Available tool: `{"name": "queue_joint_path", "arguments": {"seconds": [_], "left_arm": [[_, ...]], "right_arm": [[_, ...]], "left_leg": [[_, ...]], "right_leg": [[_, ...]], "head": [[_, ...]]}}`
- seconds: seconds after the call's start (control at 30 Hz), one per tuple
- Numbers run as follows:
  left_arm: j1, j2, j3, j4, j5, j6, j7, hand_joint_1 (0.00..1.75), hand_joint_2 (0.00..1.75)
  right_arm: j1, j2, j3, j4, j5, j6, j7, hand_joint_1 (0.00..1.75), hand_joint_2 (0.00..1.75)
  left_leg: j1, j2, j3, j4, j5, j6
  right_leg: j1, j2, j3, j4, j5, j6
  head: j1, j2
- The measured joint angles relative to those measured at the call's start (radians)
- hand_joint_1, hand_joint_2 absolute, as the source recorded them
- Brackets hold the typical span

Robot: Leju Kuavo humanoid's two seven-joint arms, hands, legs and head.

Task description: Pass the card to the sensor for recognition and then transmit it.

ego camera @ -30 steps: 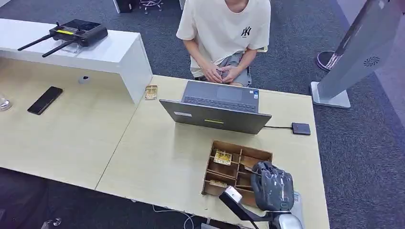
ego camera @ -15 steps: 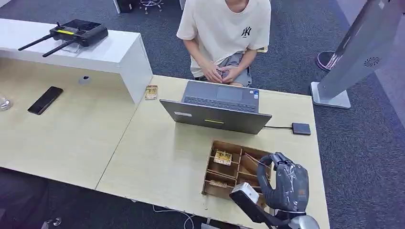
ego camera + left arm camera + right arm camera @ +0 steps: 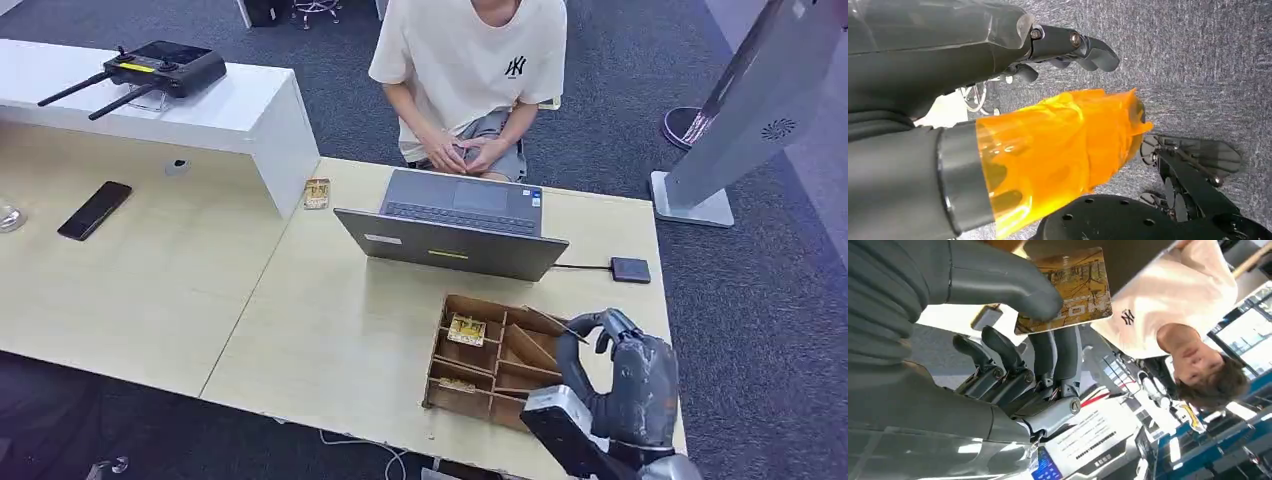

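My right robot hand (image 3: 625, 375) is pinching the card (image 3: 1068, 290) between thumb and fingers, hanging over the near right corner of the counter (image 3: 330, 330), just beside the wooden divider box (image 3: 492, 362). In the head view the card is showing edge-on, as a thin line at my fingertips (image 3: 590, 322). In the right wrist view it's a yellow-brown printed card, thumb pressing on its face.

My left robot hand (image 3: 998, 100) is hanging over grey carpet, holding nothing, fingers loosely apart, orange film wrapped on the thumb.

Around it: the box is holding more cards (image 3: 466, 329) in its compartments. Beyond it, an open laptop (image 3: 455, 225) is sitting with its lid back facing me, between my hand and the seated person (image 3: 468, 70). A small dark sensor pad (image 3: 630, 269) is lying right of the laptop, cabled to it, nothing lying between it and my hand. Another card (image 3: 317, 193) is lying at the foot of the white raised shelf (image 3: 200, 105), and a phone (image 3: 94, 209) far left.
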Motion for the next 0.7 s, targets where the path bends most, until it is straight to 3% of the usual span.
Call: {"name": "queue_joint_path", "arguments": {"seconds": [0.43,0.7], "left_arm": [[0.019,-0.002,-0.032,-0.023,0.016,0.002,-0.002,0.00,0.00],[0.017,-0.002,-0.037,-0.024,-0.013,-0.004,-0.012,0.00,0.00]], "right_arm": [[-0.004,0.000,-0.001,-0.079,-0.128,-0.046,-0.100,1.73,1.75],[-0.034,0.000,0.003,-0.084,-0.188,-0.046,-0.124,1.73,1.75]], "left_leg": [[0.000,0.000,0.000,0.000,0.000,0.000],[0.000,0.000,0.000,0.000,0.000,0.000]], "right_leg": [[0.000,0.000,0.000,0.000,0.000,0.000],[0.000,0.000,0.000,0.000,0.000,0.000]], "head": [[0.000,0.000],[0.000,0.000]]}}
